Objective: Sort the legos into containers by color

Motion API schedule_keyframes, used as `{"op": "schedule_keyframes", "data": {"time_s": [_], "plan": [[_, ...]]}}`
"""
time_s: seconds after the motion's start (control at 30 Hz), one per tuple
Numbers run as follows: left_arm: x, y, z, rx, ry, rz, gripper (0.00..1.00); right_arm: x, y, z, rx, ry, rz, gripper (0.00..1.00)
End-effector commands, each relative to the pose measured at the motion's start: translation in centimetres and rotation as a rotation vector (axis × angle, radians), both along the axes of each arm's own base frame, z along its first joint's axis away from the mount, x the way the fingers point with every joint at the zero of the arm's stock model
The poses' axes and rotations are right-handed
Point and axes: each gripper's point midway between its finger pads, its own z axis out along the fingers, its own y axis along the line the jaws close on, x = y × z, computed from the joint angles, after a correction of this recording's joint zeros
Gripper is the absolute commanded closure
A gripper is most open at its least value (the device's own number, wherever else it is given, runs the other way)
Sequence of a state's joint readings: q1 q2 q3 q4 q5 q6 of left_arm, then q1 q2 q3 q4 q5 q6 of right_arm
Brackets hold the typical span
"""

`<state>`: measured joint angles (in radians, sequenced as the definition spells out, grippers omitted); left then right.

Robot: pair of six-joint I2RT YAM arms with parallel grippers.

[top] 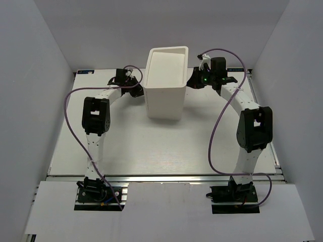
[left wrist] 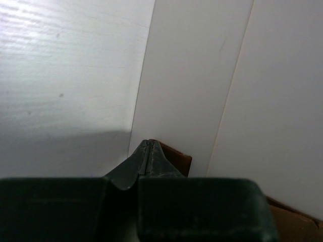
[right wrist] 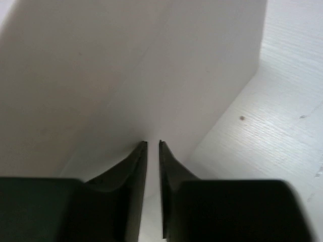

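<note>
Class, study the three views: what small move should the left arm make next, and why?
Probably part the left gripper slightly and ease it around the small dark reddish-brown knob. Its fingers are pressed shut, with the tips just in front of that knob on the tall white plastic cabinet. Shut like this, they likely cannot grasp the knob to pull a drawer.

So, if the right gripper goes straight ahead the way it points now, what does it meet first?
The white cabinet: the right gripper points straight at its plain wall, with nothing between them. The wall looks close, but the wrist view does not show exactly how close.
</note>
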<state>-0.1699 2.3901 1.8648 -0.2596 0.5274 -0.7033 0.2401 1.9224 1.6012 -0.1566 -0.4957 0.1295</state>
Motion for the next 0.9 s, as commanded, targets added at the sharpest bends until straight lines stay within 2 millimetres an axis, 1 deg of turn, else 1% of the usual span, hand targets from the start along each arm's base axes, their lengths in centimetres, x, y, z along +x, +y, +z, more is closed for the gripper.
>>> {"op": "schedule_keyframes", "data": {"time_s": [0.0,0.03,0.07,0.1,0.13,0.17,0.2,0.23,0.27,0.3,0.33,0.37,0.4,0.43,0.47,0.5,0.53,0.57,0.6,0.63,0.67,0.7,0.73,0.77,0.83,0.87], "plan": [[-0.8,-0.7,5.4,-0.024,-0.065,0.028,0.93,0.6,-0.7,3.3,0.002,-0.082,-0.034,0.76],[-0.9,0.2,6.3,-0.009,-0.078,0.055,0.93,0.6,-1.5,3.7,-0.013,-0.087,-0.060,0.72],[-0.4,1.6,6.6,0.034,-0.091,0.109,0.92,0.6,-2.2,3.5,-0.031,-0.087,-0.081,0.67],[-0.7,2.1,6.7,0.055,-0.080,0.124,0.92,0.9,-3.4,3.4,-0.061,-0.097,-0.118,0.59],[-0.8,3.0,6.6,0.075,-0.068,0.155,0.91,0.9,-4.4,4.0,-0.073,-0.110,-0.144,0.53],[-1.1,4.2,7.2,0.092,-0.051,0.194,0.88,0.9,-5.2,3.9,-0.087,-0.108,-0.163,0.48],[-1.1,5.3,7.1,0.135,-0.042,0.250,0.76,1.2,-6.7,3.9,-0.107,-0.112,-0.200,0.41],[-1.3,6.9,7.0,0.163,-0.023,0.302,0.70,1.0,-7.3,4.5,-0.113,-0.122,-0.209,0.37],[-1.8,8.6,6.5,0.189,0.027,0.371,0.64,0.8,-7.7,4.6,-0.121,-0.119,-0.213,0.33],[-1.8,10.3,8.0,0.221,0.000,0.443,0.53,0.8,-8.5,4.9,-0.143,-0.136,-0.211,0.29],[-2.0,11.3,8.6,0.231,-0.008,0.477,0.47,0.5,-9.1,5.6,-0.152,-0.149,-0.207,0.26],[-2.6,12.5,8.4,0.245,-0.002,0.510,0.40,0.4,-9.3,5.9,-0.170,-0.163,-0.188,0.20],[-3.1,12.8,10.6,0.242,-0.048,0.528,0.27,-0.2,-9.4,6.4,-0.169,-0.159,-0.154,0.11],[-3.4,13.6,11.2,0.242,-0.061,0.537,0.22,-0.4,-9.7,7.1,-0.197,-0.184,-0.131,0.11],[-3.9,14.1,11.4,0.259,-0.094,0.516,0.17,-1.0,-9.3,7.4,-0.206,-0.188,-0.090,0.11],[-4.5,13.9,13.9,0.250,-0.169,0.492,0.14,-1.7,-9.3,8.2,-0.218,-0.174,-0.063,0.11],[-5.3,12.8,15.2,0.218,-0.217,0.421,0.11,-2.1,-9.3,8.5,-0.229,-0.178,-0.041,0.11],[-5.8,12.3,15.4,0.230,-0.316,0.345,0.05,-2.5,-9.3,9.0,-0.229,-0.172,-0.034,0.11],[-6.6,11.7,16.6,0.221,-0.389,0.295,0.02,-3.1,-9.3,8.8,-0.238,-0.144,-0.036,0.11],[-8.4,10.6,20.3,0.204,-0.521,0.229,0.02,-3.4,-9.5,9.7,-0.229,-0.144,-0.062,0.11],[-8.8,10.4,22.4,0.191,-0.627,0.217,0.02,-3.6,-9.5,9.8,-0.230,-0.135,-0.075,0.11],[-10.2,9.7,21.6,0.190,-0.631,0.181,0.02,-4.1,-9.7,10.5,-0.222,-0.143,-0.084,0.11],[-11.3,9.6,23.4,0.180,-0.683,0.167,0.02,-4.3,-10.0,10.2,-0.220,-0.134,-0.092,0.11],[-12.2,9.1,23.8,0.170,-0.699,0.130,0.02,-4.4,-9.8,10.2,-0.219,-0.132,-0.096,0.11],[-13.2,8.9,23.7,0.165,-0.694,0.107,0.02,-5.0,-9.8,10.3,-0.212,-0.125,-0.101,0.11],[-14.0,8.6,24.3,0.155,-0.713,0.090,0.02,-5.2,-9.9,9.7,-0.216,-0.115,-0.108,0.11]]}}
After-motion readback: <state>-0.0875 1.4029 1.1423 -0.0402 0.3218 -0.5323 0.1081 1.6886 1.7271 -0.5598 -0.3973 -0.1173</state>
